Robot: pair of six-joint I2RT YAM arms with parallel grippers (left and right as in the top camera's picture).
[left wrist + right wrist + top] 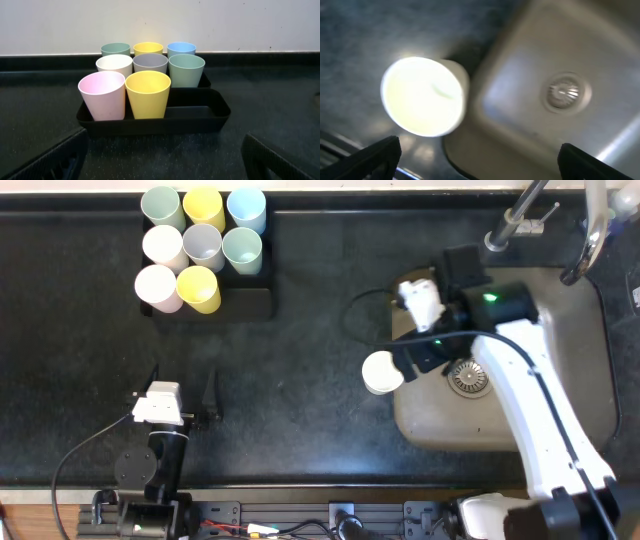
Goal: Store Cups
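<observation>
Top view puts a black plastic tray [248,300] at the far left of the dark speckled counter [300,400]. Eight pastel plastic cups [203,245] stand upright in it in three rows, and the right place of the near row is bare. My left gripper [165,135] sits near the left, facing the tray, its fingers spread wide with nothing between them.

Further right, a cream-white plastic cup [381,372] stands mouth up on the counter, just beside the left rim of the steel sink [420,420]. My right gripper [480,145] hangs above it, fingers wide apart and gripping nothing; the cup lies ahead of the fingertips, not between them.

I take this as the pick-up of the one loose cup. Next I must lower until my fingers straddle its wall, close, lift clear, then carry it left and far to the bare place.

The cup is plain, smooth, tapered and empty. It looks light and could tip into the sink if nudged.
</observation>
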